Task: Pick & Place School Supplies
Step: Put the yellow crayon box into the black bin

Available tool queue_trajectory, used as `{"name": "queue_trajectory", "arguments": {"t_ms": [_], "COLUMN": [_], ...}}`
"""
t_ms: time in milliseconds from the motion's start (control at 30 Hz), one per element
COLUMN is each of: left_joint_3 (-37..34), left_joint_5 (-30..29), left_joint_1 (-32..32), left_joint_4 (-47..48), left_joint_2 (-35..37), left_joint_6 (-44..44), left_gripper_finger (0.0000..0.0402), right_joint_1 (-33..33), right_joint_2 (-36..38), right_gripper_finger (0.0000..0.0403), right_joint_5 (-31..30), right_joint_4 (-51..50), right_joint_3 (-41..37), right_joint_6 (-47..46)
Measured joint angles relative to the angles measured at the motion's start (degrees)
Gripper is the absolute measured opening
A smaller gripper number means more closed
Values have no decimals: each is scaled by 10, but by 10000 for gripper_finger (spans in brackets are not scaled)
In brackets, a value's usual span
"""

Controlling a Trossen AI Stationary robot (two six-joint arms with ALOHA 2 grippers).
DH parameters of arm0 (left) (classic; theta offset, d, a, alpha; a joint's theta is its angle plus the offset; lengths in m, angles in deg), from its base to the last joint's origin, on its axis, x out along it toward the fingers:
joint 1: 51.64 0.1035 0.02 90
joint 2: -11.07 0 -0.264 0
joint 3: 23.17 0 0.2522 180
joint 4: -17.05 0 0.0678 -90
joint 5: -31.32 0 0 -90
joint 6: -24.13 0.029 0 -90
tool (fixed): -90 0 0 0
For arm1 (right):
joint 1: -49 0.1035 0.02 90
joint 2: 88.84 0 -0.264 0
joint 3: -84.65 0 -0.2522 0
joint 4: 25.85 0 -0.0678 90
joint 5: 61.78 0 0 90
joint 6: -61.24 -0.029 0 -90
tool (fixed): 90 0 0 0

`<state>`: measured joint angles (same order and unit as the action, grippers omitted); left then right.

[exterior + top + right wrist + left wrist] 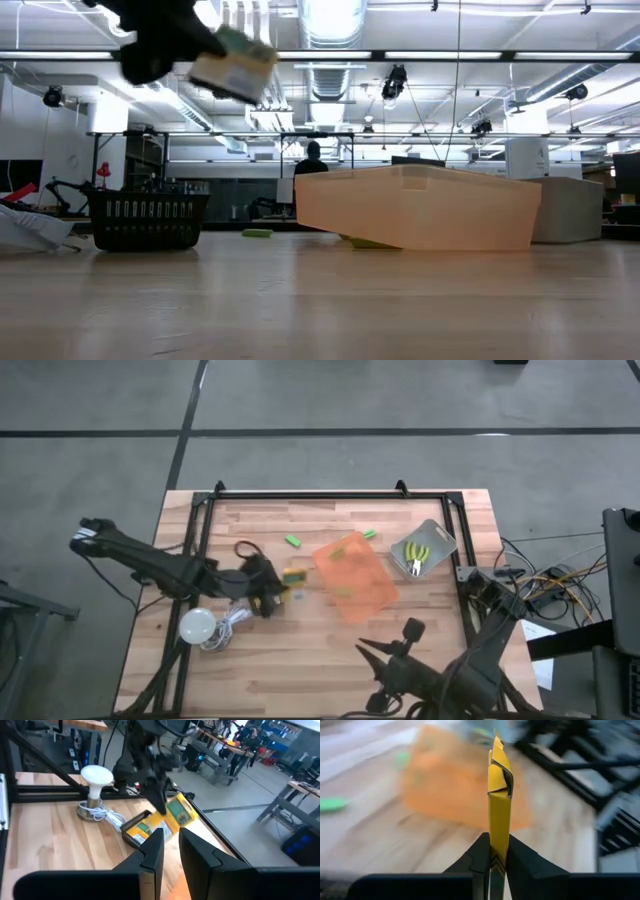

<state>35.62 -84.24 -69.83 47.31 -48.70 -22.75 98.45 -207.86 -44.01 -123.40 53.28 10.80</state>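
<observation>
Pale matt wooden table (300, 650), translucent orange plastic tray (358, 582), printed cardboard crayon box (499, 805)

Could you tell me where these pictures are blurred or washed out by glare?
Left wrist view: the crayon box in the left gripper is sharp, while the orange tray and table behind smear. Low view: the raised box is blurred, and ceiling lights glare white. High view: evenly lit, without glare. Right wrist view: the left arm is smeared.

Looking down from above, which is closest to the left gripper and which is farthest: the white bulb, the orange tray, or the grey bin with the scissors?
1. White bulb, just beside the left gripper.
2. Orange tray, mid-table.
3. Grey bin, far right corner.
</observation>
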Motion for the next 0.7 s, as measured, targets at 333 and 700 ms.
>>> {"name": "queue_trajectory", "arguments": {"t_ms": [333, 700], "left_joint_3": [-3, -5], "left_joint_5": [-45, 12], "left_joint_1": [-1, -1], "left_joint_4": [273, 316], "left_joint_2": [61, 31], "left_joint_6": [-232, -286], "left_gripper_finger": [41, 41], "right_joint_1": [-1, -1], "right_joint_2": [0, -3], "right_gripper_finger": [57, 57], "right_joint_5": [0, 2], "right_joint_4": [-47, -47], "right_joint_3": [-2, -7], "right_joint_6": [-46, -51]}}
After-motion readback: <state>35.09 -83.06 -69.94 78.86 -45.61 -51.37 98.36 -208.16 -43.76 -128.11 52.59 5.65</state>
